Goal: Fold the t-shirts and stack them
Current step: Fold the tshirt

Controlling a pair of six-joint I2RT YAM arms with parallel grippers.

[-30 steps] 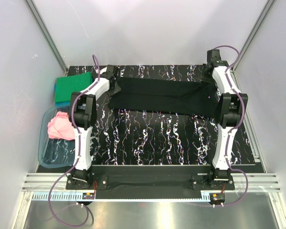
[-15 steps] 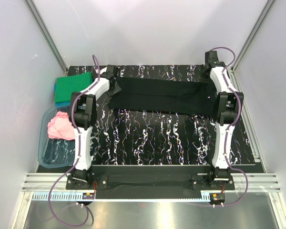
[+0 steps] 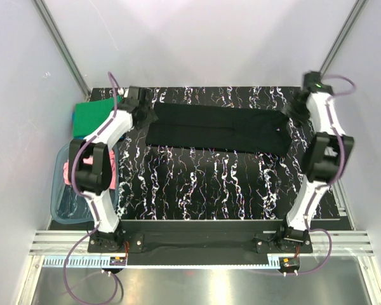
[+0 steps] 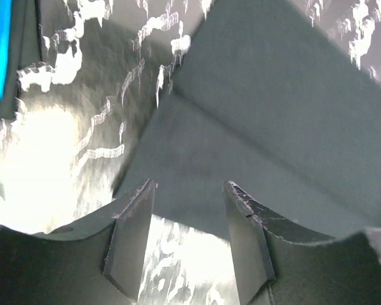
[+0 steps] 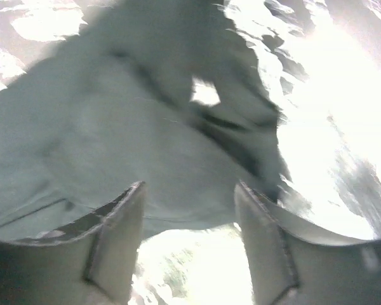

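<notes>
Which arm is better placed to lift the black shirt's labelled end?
Probably right: the right claw, open, hovers by the black shirt's label end; the left claw is at the opposite end.

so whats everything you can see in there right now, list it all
black t-shirt: 1, black, folded into a long strip across the far part of the table
green t-shirt: 1, green, folded, far left corner
blue t-shirt: 1, blue, only an edge showing under the green one
pink t-shirt: 1, pink, bunched in the tub, partly hidden by the left arm
tub: 1, clear blue-tinted, left edge of the table
table: 1, black with white veining
left gripper: 1, open, over the black shirt's left end
right gripper: 1, open, over its right end
</notes>
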